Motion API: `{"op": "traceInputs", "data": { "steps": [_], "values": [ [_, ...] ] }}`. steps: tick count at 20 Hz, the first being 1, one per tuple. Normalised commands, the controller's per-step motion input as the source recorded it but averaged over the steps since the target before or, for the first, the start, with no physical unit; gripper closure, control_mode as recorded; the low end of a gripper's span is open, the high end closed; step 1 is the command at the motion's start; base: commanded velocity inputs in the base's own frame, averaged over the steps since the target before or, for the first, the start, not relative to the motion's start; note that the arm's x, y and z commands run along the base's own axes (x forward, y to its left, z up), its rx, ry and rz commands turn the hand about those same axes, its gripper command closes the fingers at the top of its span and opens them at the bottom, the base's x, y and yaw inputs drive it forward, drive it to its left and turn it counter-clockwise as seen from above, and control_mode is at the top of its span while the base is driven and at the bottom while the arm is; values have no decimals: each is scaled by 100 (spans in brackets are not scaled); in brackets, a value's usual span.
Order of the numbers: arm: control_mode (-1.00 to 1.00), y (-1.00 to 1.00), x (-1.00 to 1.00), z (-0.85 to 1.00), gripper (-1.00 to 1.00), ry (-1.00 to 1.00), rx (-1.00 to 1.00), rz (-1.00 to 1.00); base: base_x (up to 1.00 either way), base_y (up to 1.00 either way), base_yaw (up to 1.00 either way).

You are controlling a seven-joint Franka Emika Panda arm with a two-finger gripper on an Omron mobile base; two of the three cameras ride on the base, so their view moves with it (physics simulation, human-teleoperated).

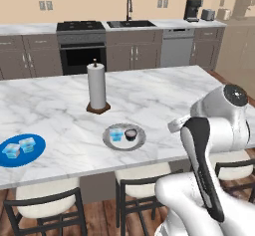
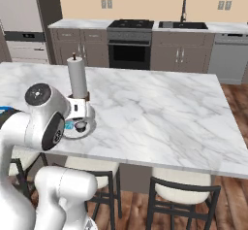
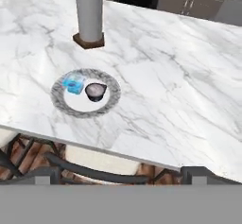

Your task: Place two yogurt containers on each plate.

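- My fingers are spread wide and grasp nothing; they sit back from the tabletop (image 1: 164,88) edge, above the stools.
- The grey-silver plate (image 1: 140,141) lies at the lower centre of the left base frame, near the front edge of the marble.
- On it stand 2 yogurt containers, just beside each other: a pale blue cup (image 1: 116,134) on the left, a dark cup (image 1: 131,134) on the right.
- The blue plate (image 1: 39,151) lies at the far lower left of that frame, well apart from the grey one.
- It carries 2 more pale blue cups (image 1: 20,148), side by side.
- The paper towel roll (image 1: 96,86) stands upright behind the grey plate, left of centre.
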Motion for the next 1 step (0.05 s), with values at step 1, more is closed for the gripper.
{"op": "traceInputs", "data": {
  "steps": [1],
  "values": [
    [-100, 0, -51, 24, -100, -18, -14, 0, 0, 0, 0]
  ]
}}
